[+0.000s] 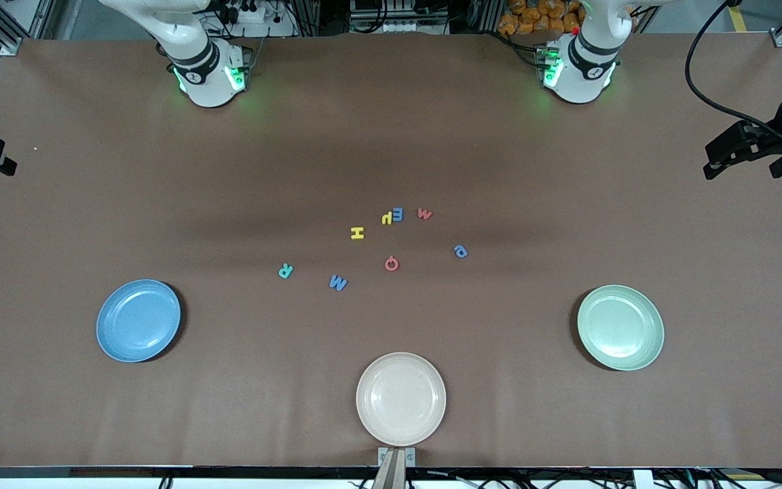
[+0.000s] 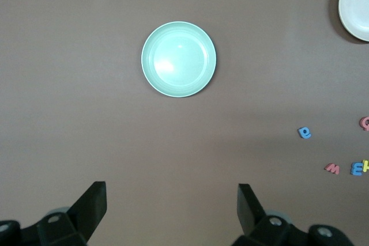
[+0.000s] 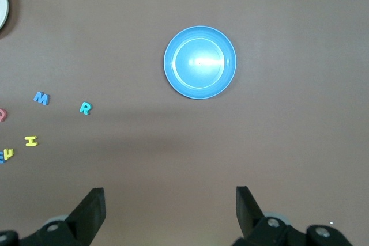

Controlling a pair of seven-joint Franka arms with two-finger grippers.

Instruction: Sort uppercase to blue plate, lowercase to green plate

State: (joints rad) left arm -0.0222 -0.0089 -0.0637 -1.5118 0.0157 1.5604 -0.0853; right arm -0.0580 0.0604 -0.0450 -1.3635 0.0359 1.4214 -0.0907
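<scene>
Eight foam letters lie scattered mid-table, none sorted yet. The uppercase R (image 1: 286, 271), M (image 1: 338, 282), H (image 1: 358, 233) and ring O (image 1: 392, 263) sit toward the blue plate (image 1: 107, 339); the lowercase h (image 1: 387, 218) and a (image 1: 460, 251) and uppercase E and M sit toward the green plate (image 1: 652, 343). A cream plate (image 1: 366, 407) lies nearest the camera. The left gripper (image 2: 172, 197) hangs high over bare table near the green plate, the right gripper (image 3: 170, 199) likewise near the blue plate, both with jaws apart and empty, apparently waiting to start.
</scene>
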